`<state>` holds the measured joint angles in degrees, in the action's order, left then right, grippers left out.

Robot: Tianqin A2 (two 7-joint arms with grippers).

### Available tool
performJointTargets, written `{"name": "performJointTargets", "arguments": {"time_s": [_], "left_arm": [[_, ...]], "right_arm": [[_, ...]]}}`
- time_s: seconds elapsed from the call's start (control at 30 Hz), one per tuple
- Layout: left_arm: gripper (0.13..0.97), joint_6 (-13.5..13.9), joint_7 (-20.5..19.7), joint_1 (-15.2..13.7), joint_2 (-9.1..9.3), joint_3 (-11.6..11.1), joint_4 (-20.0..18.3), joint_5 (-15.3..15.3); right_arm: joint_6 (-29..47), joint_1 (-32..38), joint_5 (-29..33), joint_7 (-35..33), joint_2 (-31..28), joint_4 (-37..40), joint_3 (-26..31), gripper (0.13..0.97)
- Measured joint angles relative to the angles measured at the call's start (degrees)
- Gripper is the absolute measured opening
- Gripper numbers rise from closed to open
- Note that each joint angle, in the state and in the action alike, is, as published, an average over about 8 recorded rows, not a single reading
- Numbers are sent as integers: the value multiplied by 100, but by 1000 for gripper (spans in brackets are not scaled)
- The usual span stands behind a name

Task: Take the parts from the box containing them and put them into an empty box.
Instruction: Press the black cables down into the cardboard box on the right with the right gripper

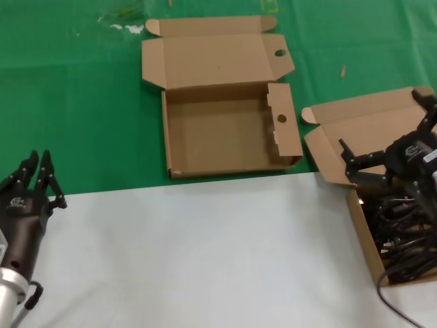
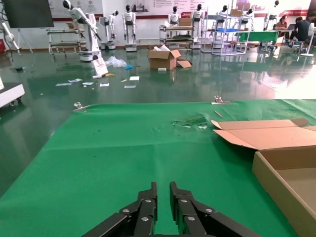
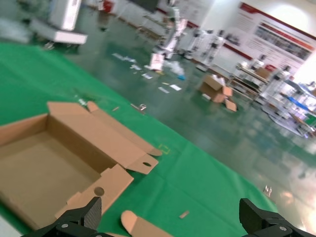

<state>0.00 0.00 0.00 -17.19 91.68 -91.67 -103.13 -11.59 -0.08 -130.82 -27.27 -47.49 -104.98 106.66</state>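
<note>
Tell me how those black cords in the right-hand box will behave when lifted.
The cords look thin and tangled, so they will probably sag and drag neighbours along. Their glossy skin may slip between the open fingers of the right gripper. The cable over the box edge is the robot's own arm cable.

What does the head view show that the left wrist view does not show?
Only the head view shows the black power cords in the right-hand box, with the open right gripper above them. The left wrist view shows the hall floor with a distant cardboard box. Both show the slightly open left gripper, the empty box and the green cloth.
</note>
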Motion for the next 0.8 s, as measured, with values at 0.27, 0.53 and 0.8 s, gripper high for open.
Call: {"name": "performJointTargets", "arguments": {"time_s": [0.27,0.53,0.8], "left_arm": [[183,0,-3,0,0,0,0,0],[141,0,-2,0,0,0,0,2],[140,0,-2,0,0,0,0,2]], "right_arm": [[57,712,-1927,-1203,-2119,-534,1047,966],[811,2242,-2066,-918,-3519,-607,2838,966],[2092,3957,-169,909,-3880,-324,4365,966]]}}
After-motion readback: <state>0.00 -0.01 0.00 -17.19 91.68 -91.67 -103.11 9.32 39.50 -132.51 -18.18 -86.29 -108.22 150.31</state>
